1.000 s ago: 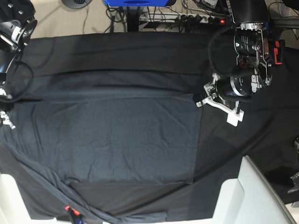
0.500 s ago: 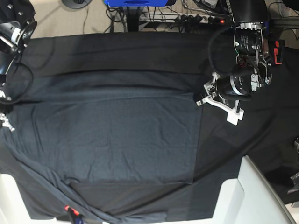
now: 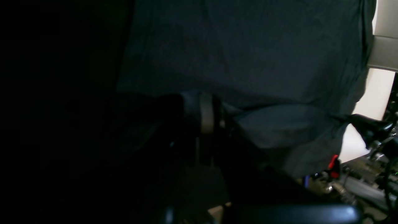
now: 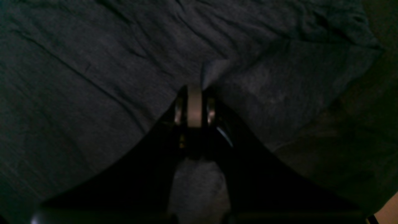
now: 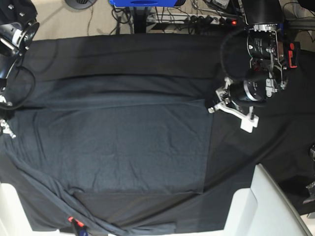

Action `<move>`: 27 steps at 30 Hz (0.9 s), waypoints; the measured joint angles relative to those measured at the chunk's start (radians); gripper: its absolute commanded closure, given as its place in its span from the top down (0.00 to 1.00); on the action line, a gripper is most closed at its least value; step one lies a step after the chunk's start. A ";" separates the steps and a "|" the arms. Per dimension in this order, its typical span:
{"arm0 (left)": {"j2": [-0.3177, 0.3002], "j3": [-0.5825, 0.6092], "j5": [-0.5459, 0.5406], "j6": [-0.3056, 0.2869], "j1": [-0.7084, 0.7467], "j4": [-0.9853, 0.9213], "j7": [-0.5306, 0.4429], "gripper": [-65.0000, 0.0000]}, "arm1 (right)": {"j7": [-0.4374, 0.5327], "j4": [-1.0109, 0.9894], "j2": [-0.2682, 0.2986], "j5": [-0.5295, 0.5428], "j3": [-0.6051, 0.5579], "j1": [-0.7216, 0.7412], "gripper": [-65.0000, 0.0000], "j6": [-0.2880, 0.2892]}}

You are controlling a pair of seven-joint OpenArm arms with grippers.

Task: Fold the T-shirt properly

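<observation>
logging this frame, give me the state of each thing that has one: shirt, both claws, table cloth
T-shirt: partly folded on the table, one edge lifted where both claws pinch it.
left claw: shut on the T-shirt's corner at the shirt's edge.
right claw: shut, pinching a fold of the T-shirt.
black table cloth: spread over the table, lightly creased, under the shirt.
</observation>
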 measured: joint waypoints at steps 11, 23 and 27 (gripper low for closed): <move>-0.003 -0.138 0.004 0.000 -0.002 0.000 -0.007 0.61 | 0.070 0.069 -0.022 -0.001 0.009 -0.003 0.92 -0.001; -0.005 -0.138 -0.002 -0.007 0.137 0.154 -0.004 0.64 | 0.071 0.374 -0.169 0.023 0.229 -0.172 0.93 0.026; -0.003 -0.135 -0.002 -0.171 0.200 0.160 0.003 0.64 | 0.080 0.274 -0.190 0.129 0.436 -0.187 0.92 0.216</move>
